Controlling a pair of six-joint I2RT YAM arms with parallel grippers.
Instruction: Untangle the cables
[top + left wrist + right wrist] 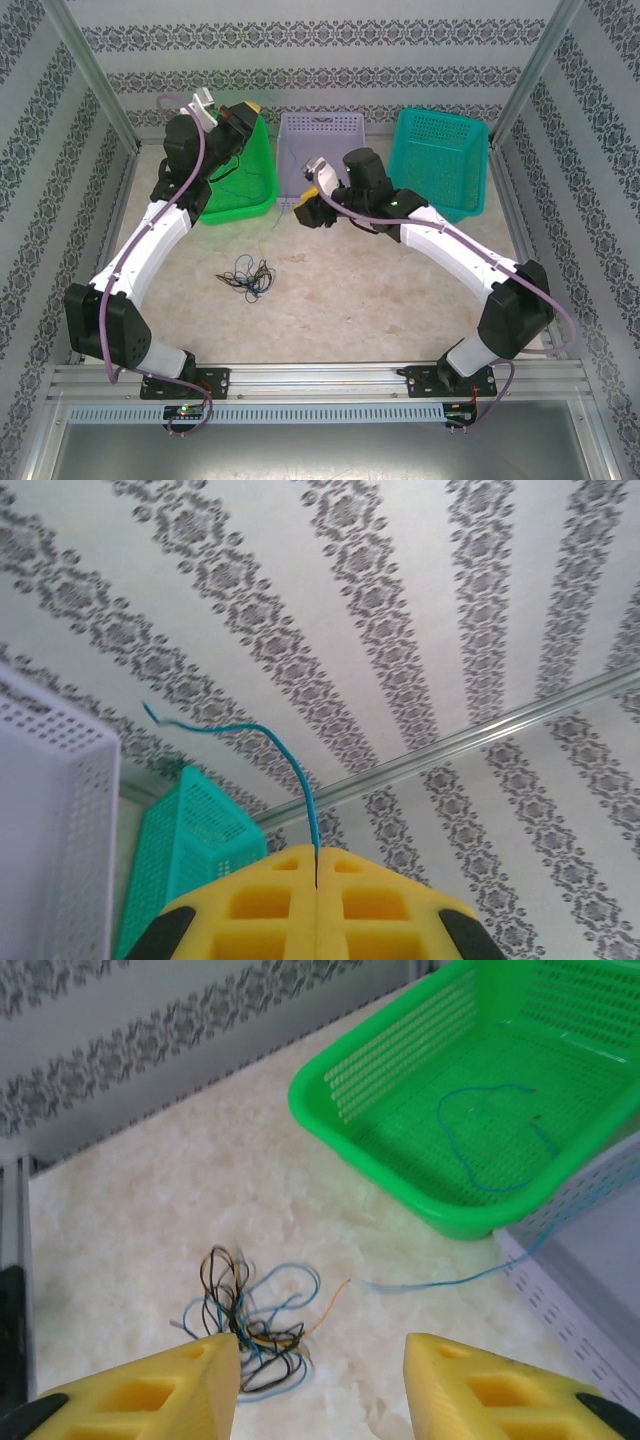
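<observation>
Cables lie tangled on the counter just ahead of the right pincer, jaws apart; left pincer clamps one blue cable.

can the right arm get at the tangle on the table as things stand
Probably yes: the right end effector is open, the tangle lies on bare table just ahead, nothing between.
</observation>
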